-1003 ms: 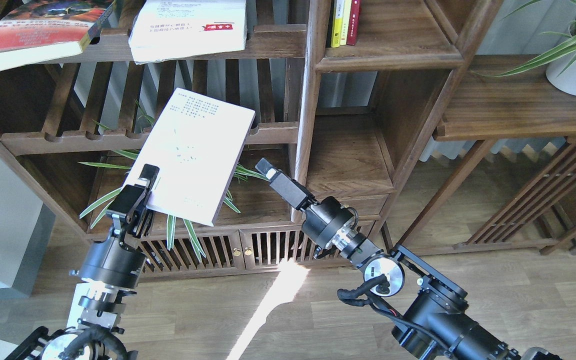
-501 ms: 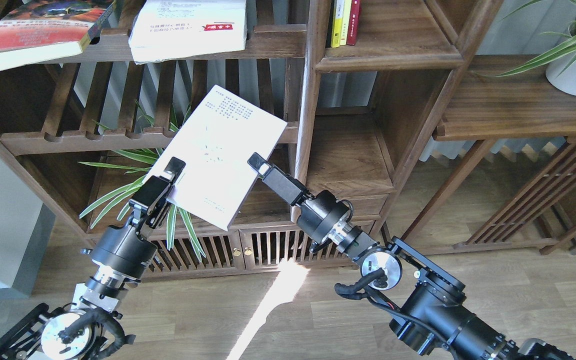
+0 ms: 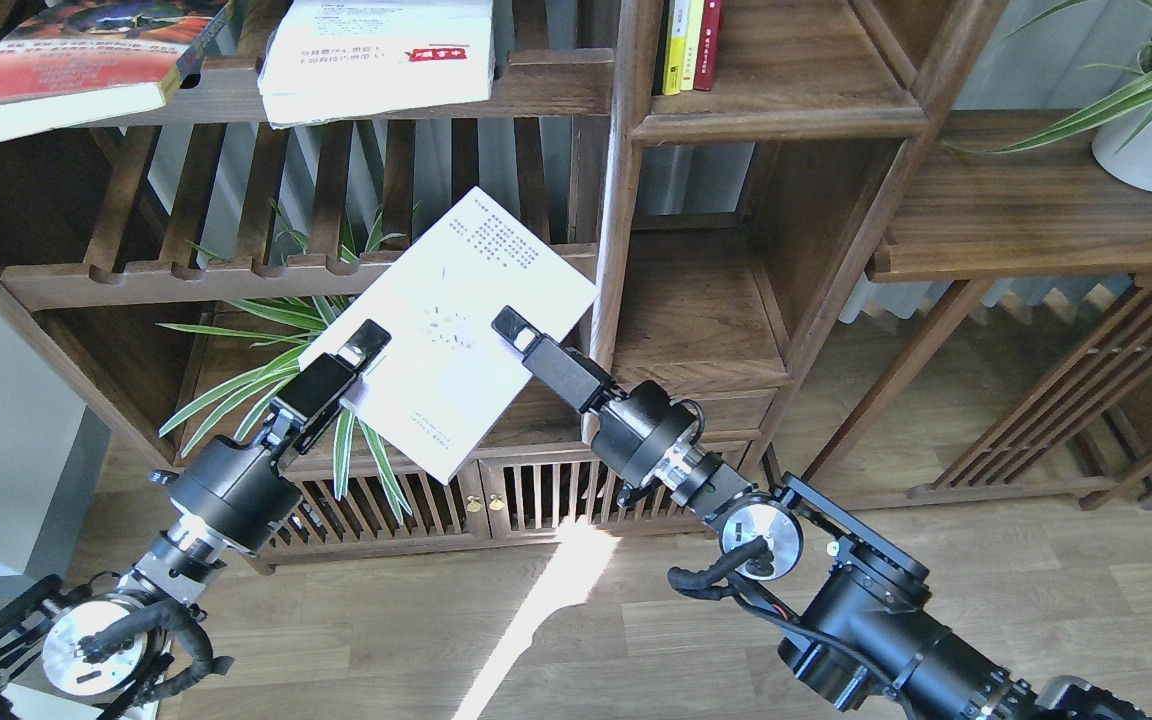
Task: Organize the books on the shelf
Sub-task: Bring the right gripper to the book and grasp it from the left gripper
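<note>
**We hold the thin white book in front of the shelving, both claws at its edges**

Our left gripper (image 3: 361, 345) is clamped on the lower left edge of the thin white book (image 3: 456, 325), its upper finger lying on the cover and the book's edge tucked under it. The book is in the air, tilted, with its top corner pointing up and right toward the dark wooden upright that separates the slatted racks from the narrow compartment.

Our right gripper (image 3: 514, 330) comes in from the lower right and its tip overlaps the book's right side, about halfway along that edge. From the head view its fingers appear as one dark block with a pale pad at the tip, so we cannot tell whether they are apart or pressed on the book.

The shelf (image 3: 691, 320), the narrow compartment with a flat plank floor, lies just to the right of the book, beyond the upright. The book's upper right corner reaches the upright but is not inside the compartment.

On the slatted rack above lie the red-orange book (image 3: 86, 60) at the left and the thick white book (image 3: 381, 55) with its red label beside it. A few upright books (image 3: 691, 45) stand in the compartment above the shelf. Green plant leaves (image 3: 266, 345) show behind and below the held book.
</note>
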### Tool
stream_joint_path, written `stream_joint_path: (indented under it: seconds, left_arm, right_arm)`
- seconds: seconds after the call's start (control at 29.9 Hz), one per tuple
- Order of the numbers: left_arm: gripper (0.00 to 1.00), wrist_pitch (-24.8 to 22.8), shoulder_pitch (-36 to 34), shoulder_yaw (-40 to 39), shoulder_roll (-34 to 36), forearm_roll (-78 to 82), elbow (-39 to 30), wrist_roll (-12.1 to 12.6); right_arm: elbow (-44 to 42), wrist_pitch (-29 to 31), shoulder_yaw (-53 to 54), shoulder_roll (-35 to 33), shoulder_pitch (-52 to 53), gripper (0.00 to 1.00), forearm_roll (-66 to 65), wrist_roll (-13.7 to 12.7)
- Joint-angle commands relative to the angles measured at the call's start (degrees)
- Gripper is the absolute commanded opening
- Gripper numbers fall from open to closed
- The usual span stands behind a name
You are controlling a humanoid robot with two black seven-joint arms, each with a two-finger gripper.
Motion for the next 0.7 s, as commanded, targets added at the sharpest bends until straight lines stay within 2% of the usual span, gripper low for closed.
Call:
stream_joint_path:
  seconds: [0.0, 0.37, 0.67]
  left_arm:
    - [0.03, 0.0, -0.68, -0.01, 0.12, -0.12, 0.0, 0.3]
    - [0.01, 0.0, -2.79, 4.47, 0.12, -0.12, 0.0, 0.22]
    - [0.02, 0.0, -3.67, 4.04, 0.91, -0.29, 0.7, 0.13]
  right_arm:
    - [0.0, 0.0, 0.0, 0.0, 0.09, 1.0, 0.0, 0.0]
    - [0.09, -0.09, -0.09, 0.0, 0.35, 1.0, 0.0, -0.09]
    - [0.09, -0.09, -0.17, 0.0, 0.26, 1.0, 0.0, -0.35]
